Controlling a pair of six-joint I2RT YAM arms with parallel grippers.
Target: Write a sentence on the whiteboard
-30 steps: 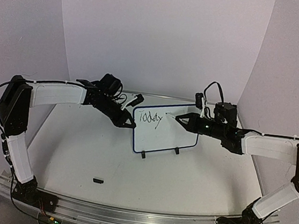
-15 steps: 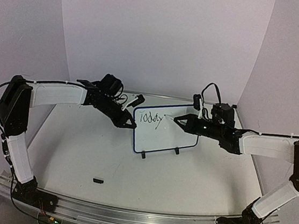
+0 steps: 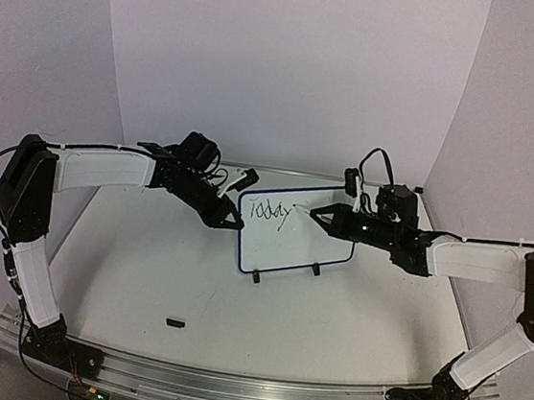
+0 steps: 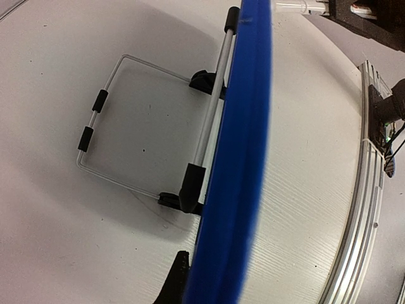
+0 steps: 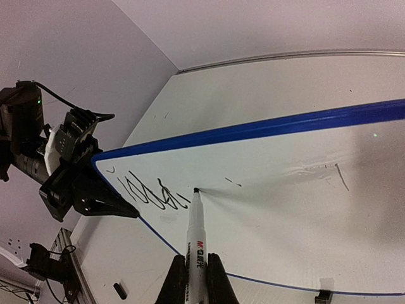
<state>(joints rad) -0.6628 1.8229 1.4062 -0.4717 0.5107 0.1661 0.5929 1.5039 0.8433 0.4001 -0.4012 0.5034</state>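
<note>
Right gripper is closed on a black-and-white marker, its fingers pinching the barrel low down while the tip rests on the whiteboard, just right of the writing. The whiteboard stands nearly upright on two small black feet near the middle of the table, tilted a little, between the two arms. The sentence consists of one scrawled black word in the upper left corner of the board, reading roughly "Today"; a few faint strokes lie further right. The left gripper is clamped on the board's left edge, and in its wrist view the blue rim runs close past the lens, with a wire stand behind the board. A small black piece lies on the table well in front.
</note>
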